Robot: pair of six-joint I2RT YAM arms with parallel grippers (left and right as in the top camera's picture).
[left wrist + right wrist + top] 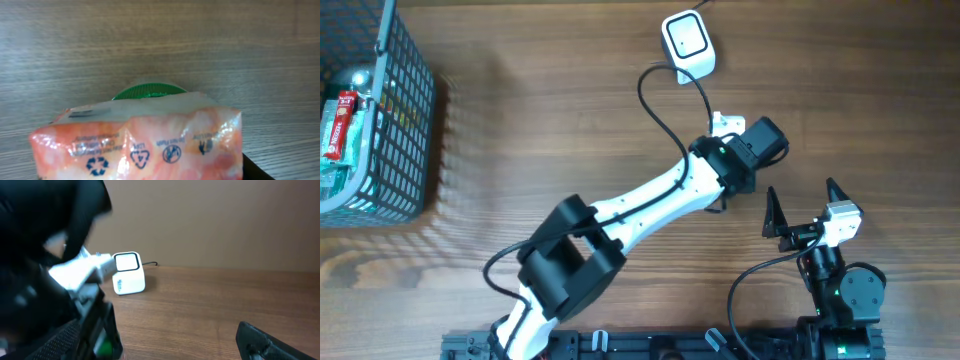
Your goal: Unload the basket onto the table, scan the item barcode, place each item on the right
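Currently: wood-grain counter [550, 110], plain tan wall [225, 220] behind. Wire basket [405, 110] at the far-left corner holds a red packet [340, 125] among other wrapped goods. Left hand [735, 140] pinches an orange pouch [140, 145] above the counter, near the white scanner [686, 42]. Right hand [805, 205] spread wide.

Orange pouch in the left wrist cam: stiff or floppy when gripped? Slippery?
Probably soft: the pouch has wrinkled film and a flat sealed edge, so it likely dents under pressure. Its glossy surface suggests it may slip. The round green cap behind it looks rigid, likely the firmer place to hold.
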